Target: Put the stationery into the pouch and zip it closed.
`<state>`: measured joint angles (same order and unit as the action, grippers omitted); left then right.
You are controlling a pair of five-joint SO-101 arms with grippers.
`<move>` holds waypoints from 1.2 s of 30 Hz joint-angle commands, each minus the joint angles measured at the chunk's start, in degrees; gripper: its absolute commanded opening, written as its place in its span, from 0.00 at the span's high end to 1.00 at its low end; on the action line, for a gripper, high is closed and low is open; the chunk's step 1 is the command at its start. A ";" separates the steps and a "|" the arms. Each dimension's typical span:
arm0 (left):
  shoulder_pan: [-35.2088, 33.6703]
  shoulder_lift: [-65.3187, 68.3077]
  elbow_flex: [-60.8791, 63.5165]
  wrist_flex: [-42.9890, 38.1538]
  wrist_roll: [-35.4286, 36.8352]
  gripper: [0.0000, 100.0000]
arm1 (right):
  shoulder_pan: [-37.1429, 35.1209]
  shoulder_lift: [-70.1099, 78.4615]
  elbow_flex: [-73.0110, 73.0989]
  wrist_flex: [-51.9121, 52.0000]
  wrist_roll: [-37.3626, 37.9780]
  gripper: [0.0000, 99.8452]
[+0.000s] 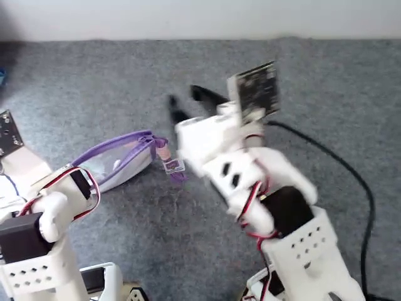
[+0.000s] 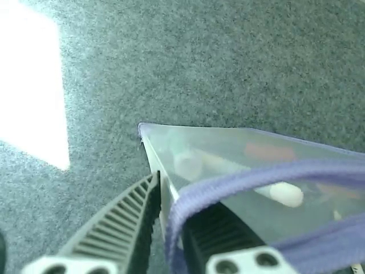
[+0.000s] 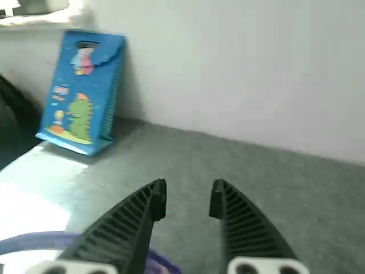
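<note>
A clear pouch [image 1: 119,160] with a purple zipper band lies on the grey carpet left of centre, with a small tag [image 1: 173,165] at its right end. Through its wall [image 2: 239,160] I see white stick-shaped stationery [image 2: 282,193] and something orange [image 2: 268,152]. My left gripper [image 2: 168,191] is shut on the pouch's left end, the purple band running between its fingers. My right gripper [image 1: 185,99] hangs open above the carpet beyond the pouch's right end. Its fingers [image 3: 189,188] hold nothing, and the pouch's purple edge [image 3: 34,242] lies below them.
A blue gift bag [image 3: 82,91] with a dinosaur stands against the white wall. A black cable [image 1: 338,163] runs over the carpet at the right. A bright patch of light [image 2: 31,91] falls on the carpet by the pouch.
</note>
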<state>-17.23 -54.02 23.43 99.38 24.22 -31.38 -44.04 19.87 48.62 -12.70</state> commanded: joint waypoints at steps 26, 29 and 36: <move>-0.35 0.35 0.22 0.97 0.44 0.99 | 16.22 48.13 -5.63 25.98 18.99 0.73; -0.35 0.35 0.13 0.97 0.26 0.99 | 16.66 52.09 -7.12 24.84 20.04 0.76; -0.35 0.35 0.13 0.97 0.35 0.99 | 16.92 61.49 -8.79 24.31 20.04 0.79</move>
<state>-17.23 -54.02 23.69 99.38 24.22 -14.77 15.91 14.59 73.76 6.73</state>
